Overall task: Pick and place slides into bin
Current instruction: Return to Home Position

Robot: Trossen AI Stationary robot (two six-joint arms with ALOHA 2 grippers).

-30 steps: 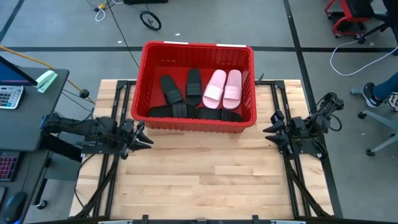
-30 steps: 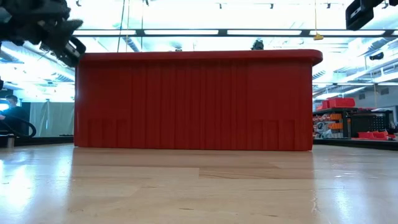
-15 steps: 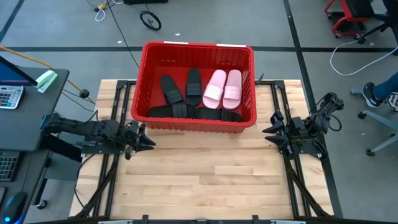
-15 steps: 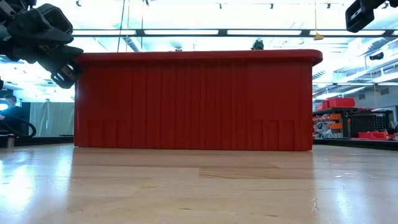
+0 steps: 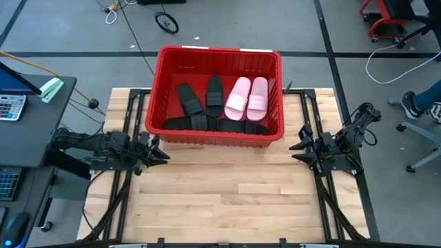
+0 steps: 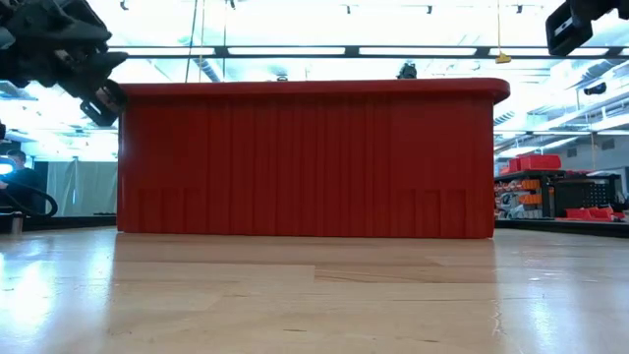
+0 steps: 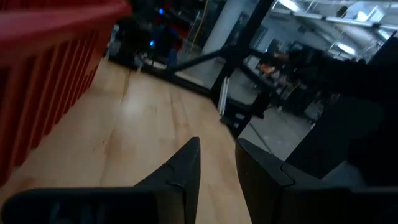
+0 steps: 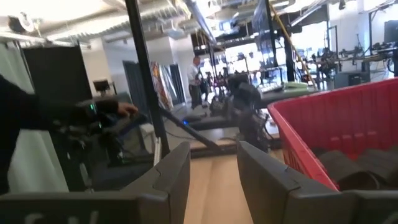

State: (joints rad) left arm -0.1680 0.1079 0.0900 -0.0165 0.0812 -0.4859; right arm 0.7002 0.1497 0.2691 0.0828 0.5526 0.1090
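The red bin (image 5: 217, 93) stands at the table's far middle; its near wall fills the low view (image 6: 314, 162). Inside lie two pink slides (image 5: 248, 98) side by side, black slides (image 5: 188, 98) to their left, and more black slides (image 5: 242, 127) along the near wall. My left gripper (image 5: 160, 153) is open and empty by the bin's near left corner, above the table (image 6: 98, 93). My right gripper (image 5: 295, 150) is open and empty by the bin's near right corner. The right wrist view shows the bin's rim (image 8: 348, 106) and black slides (image 8: 354, 168) inside.
Bare wooden table (image 5: 220, 200) lies between the bin and the near edge. A dark desk with a calculator (image 5: 10, 107) stands left of the table. Cables and a chair base (image 5: 424, 131) are on the floor at the right. People stand far off in the room (image 8: 198, 78).
My left gripper dipped down beside the bin's near left corner, then came back up a little. The slides and the bin have stayed where they were.
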